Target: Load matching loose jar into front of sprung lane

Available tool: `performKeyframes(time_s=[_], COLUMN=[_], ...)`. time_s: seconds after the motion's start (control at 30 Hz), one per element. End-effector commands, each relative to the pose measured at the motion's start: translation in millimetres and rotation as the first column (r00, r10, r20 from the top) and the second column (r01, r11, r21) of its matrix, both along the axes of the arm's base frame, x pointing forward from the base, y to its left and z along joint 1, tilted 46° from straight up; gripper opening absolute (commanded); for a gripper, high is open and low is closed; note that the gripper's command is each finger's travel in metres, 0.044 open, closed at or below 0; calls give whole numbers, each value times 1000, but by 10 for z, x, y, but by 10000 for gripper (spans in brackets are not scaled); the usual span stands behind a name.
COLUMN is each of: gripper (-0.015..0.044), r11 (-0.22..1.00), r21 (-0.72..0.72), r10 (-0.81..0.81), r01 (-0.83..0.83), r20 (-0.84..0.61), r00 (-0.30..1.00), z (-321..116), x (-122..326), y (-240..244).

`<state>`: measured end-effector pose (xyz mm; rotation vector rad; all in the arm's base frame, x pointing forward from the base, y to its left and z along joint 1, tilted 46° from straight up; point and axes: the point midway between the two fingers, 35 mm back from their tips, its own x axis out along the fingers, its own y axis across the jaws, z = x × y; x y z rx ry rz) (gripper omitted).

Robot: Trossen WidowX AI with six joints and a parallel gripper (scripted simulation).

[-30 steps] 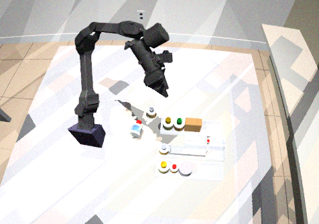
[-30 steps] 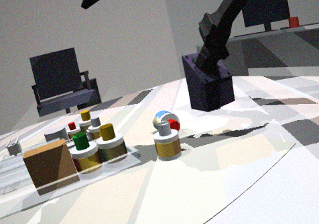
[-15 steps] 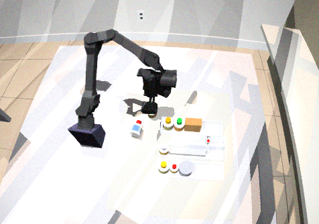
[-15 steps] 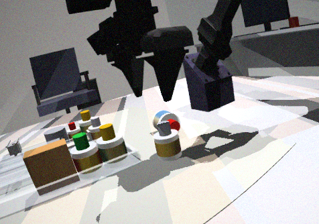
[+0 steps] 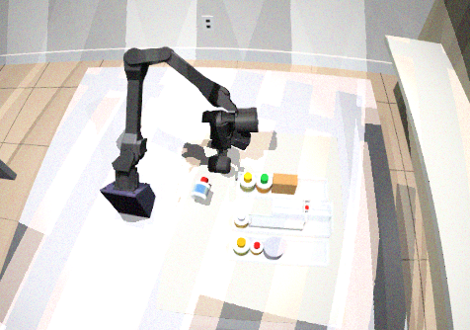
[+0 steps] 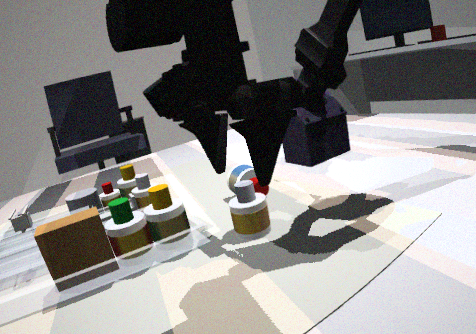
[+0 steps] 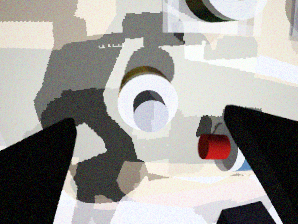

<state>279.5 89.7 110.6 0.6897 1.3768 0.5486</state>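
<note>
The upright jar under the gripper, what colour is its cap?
Grey cap on a yellow-bodied jar; the exterior view shows it best.

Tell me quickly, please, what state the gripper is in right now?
Gripper: open wide, holding nothing, poised above the grey-capped jar.

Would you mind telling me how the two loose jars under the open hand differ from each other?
The grey-capped jar stands upright, while the red-capped jar lies on its side just behind it. The first has a yellow-brown body; the second carries a blue band on white. In the wrist view the grey cap sits between the fingertips of the hand, the red cap close to one finger. Both lie outside the trays, untouched, with white collars.
</note>
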Motion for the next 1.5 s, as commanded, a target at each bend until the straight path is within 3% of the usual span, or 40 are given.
performKeyframes(time_s=[0.0,0.83,1.13,1.33,1.47], gripper=[440,440,204,164,59], r11=[1000,1000,1000,1000,1000], r21=[3,4,4,4,1], r10=[0,0,0,0,0], r01=[0,0,0,0,0], r20=[-7,-7,-7,-7,-7], r00=[1000,1000,1000,1000,1000], z=[-78,-312,-312,-312,-261], x=[-5,34,34,34,47], y=[83,329,329,329,263])
